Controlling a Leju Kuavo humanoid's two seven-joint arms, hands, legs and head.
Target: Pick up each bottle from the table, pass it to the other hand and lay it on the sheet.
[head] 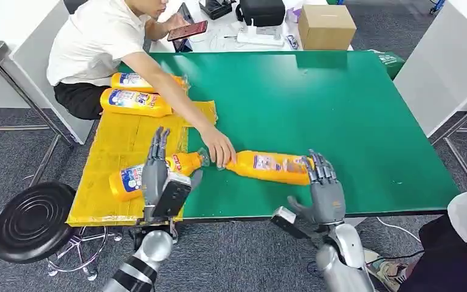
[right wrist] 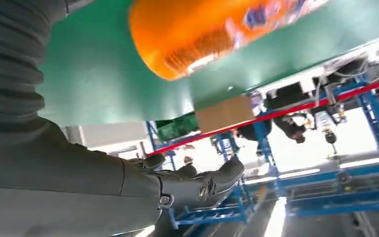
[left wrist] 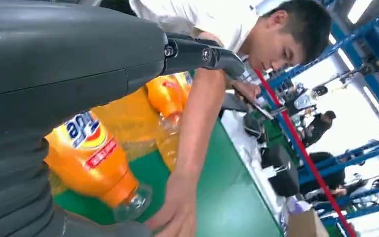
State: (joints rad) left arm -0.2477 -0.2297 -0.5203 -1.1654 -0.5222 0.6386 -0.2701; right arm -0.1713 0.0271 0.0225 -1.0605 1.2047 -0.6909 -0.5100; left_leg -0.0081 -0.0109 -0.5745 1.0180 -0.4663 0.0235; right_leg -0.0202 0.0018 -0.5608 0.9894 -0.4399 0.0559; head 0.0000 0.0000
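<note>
The right robot hand (head: 325, 188) hovers with fingers spread and nothing in it, just beside the base of an orange bottle (head: 270, 166) lying on the green worktop (head: 340, 115). A person's hand (head: 217, 148) rests on that bottle's neck, probably placing it for pickup. The left robot hand (head: 157, 170) is likewise unclenched and empty, above a bottle on the sheet (head: 135, 177) at the yellow sheet's (head: 106, 158) near edge. Beyond it lie two more bottles (head: 135, 92).

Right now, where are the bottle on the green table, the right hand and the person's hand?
bottle on the green table (head: 272, 167), head view, label on its body.
right hand (head: 326, 193), head view, back of the hand.
person's hand (head: 219, 148), head view, knuckles.
</note>
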